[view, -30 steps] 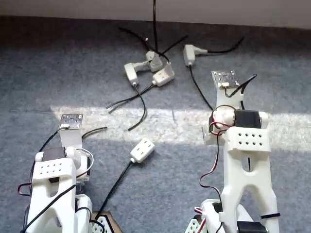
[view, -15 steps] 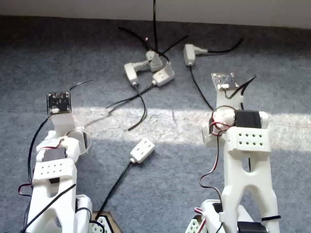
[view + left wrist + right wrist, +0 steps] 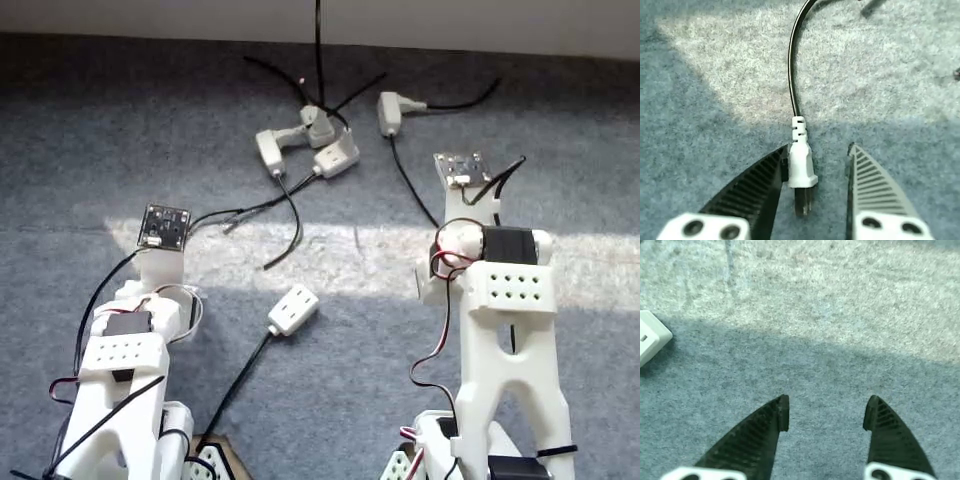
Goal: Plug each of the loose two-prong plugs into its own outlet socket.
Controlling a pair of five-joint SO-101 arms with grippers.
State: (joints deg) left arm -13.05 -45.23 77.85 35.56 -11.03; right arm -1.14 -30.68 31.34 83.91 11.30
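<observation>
- A white two-prong plug [image 3: 801,167] lies flat on the grey table [image 3: 705,115]. Its prongs point back toward the wrist, and its black cord [image 3: 792,75] curves away across a sunlit patch.
- The left gripper [image 3: 817,149] is open around the plug, which sits between the two fingers. It is just beside or touching the black finger [image 3: 757,192] — I cannot tell which — and there is a clear gap to the grey finger [image 3: 870,192].
- In the high view the left arm [image 3: 120,365] stands at the near left of the table, with its wrist over the spot where that cord ends.
- A white outlet socket [image 3: 293,308] on its own black lead lies slotted face up, near the left arm and between the two arms.
- Farther back, a cluster of three white plug and socket pieces [image 3: 335,157] lies tangled in black cords. One more white plug [image 3: 389,112] lies apart, just to the right of it.
- The right gripper [image 3: 827,401] is also open — its fingers are spread over the table surface and hold nothing. A corner of a white socket block [image 3: 651,342] lies well apart from it.
- The right arm [image 3: 505,290] stands at the near right, with its wrist near the lone plug's cord.
- A bright band of sunlight crosses the table from side to side.
</observation>
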